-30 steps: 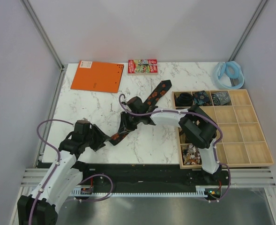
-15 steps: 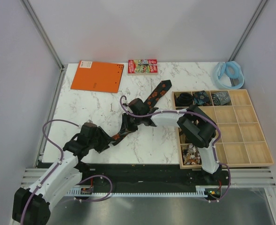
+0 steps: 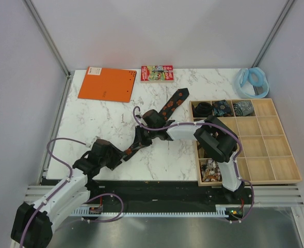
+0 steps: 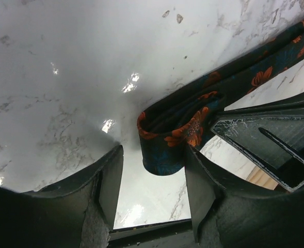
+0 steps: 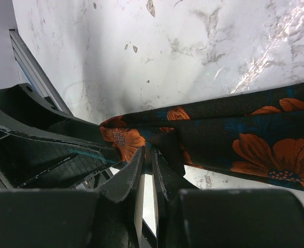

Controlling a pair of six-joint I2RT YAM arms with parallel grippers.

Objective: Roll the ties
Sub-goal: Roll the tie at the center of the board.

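From above, the black flowered tie (image 3: 171,105) is seen stretched slantwise across the marble surface (image 3: 105,119), its broad pointed end toward the wooden tray (image 3: 247,182) and its narrow end toward the near left. The right fingers (image 3: 140,139) are set close to its near end and the left fingers (image 3: 115,157) at that end, though the grip of either is hard to judge from this height. Three coiled ties (image 3: 222,107) are lodged in the tray's far row, one to a compartment, and an orange notebook (image 3: 107,84) is laid at the far left. In the left wrist view, the left fingers (image 4: 108,178) are held wide apart, and the folded-back end of the tie (image 4: 167,134) is lying between them on the surface, ungripped. In the right wrist view, the right fingers (image 5: 123,181) are pressed almost together, with a fold of the tie (image 5: 234,134) pinched between their tips.
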